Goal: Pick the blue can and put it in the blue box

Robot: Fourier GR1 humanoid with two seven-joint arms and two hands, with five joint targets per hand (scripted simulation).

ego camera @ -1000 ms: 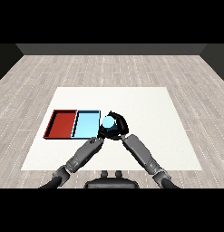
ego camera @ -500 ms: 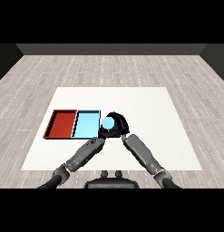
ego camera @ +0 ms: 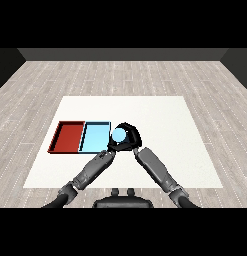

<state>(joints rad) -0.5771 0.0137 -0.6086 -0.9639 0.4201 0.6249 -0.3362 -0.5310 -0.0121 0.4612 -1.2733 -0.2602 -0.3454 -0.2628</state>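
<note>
Across a grey plank floor [ego camera: 205, 80] lay the white table [ego camera: 160, 115], the largest thing in the head view, its top bare of objects over the right and far parts. Next in size came the two grey forearms: the right forearm [ego camera: 155, 167] ran up from the lower right toward the table's middle, and the left forearm [ego camera: 90, 170] ran up from the lower left, the two converging near the same spot just right of the trays.

On the left half of the table sat the two trays, side by side and touching along one edge. The red tray [ego camera: 69, 136] was the outer one, to the left; the light blue tray [ego camera: 95, 136] lay to its right, nearer the hands.

The right hand [ego camera: 129, 140] was black and curled round the blue can [ego camera: 118, 134], its fingers arching over the can's far side and wrapping it. The can showed as a pale blue round top, sitting at the right edge of the light blue tray; whether it hung over the tray's rim or just beside it could not be told, nor whether it was lifted or resting.

The left hand [ego camera: 106, 152] sat low, just below the near right corner of the light blue tray and close under the right hand. It was too small and dark to tell how its fingers stood.
</note>
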